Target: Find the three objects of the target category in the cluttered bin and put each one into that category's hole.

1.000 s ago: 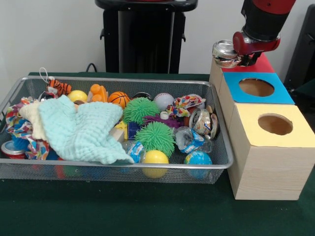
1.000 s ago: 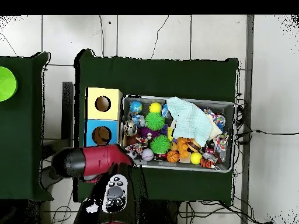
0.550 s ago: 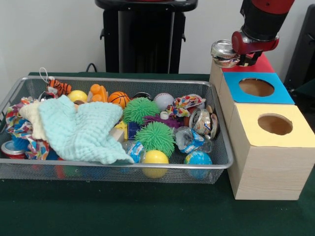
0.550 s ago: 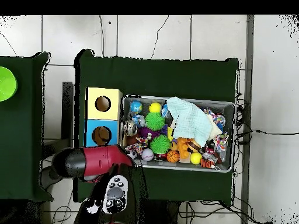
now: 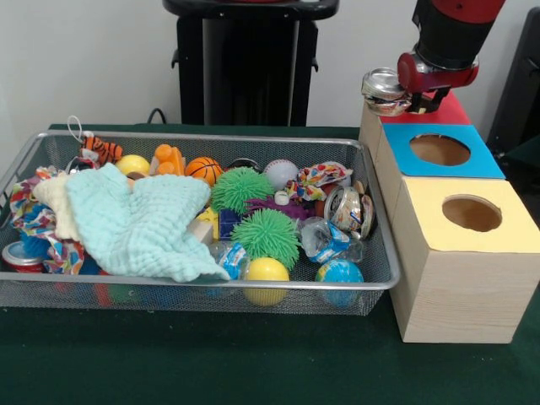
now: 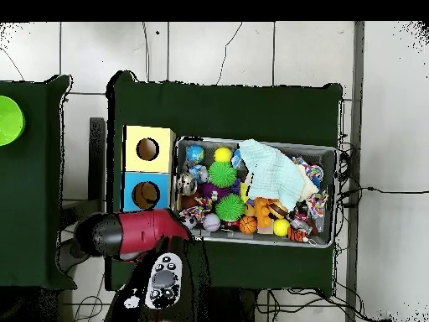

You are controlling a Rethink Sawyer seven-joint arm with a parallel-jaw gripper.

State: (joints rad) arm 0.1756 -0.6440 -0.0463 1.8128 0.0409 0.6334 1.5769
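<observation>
Two spiky green rubber balls (image 5: 240, 187) (image 5: 266, 236), two plain yellow balls (image 5: 267, 271) (image 5: 132, 164), two crushed metal cans (image 5: 348, 208) (image 5: 386, 91), one pale green muslin cloth (image 5: 139, 221).

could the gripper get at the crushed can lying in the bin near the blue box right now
Probably not yet: the gripper is part open at the red box, with a crushed can beside its fingers. The can in the bin lies on top, uncovered.

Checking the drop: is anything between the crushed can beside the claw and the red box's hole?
Nothing visible blocks it. The crushed can is beside the claw at the near edge of the red box, but the arm hides the hole itself, so I cannot confirm that it is clear.
</observation>
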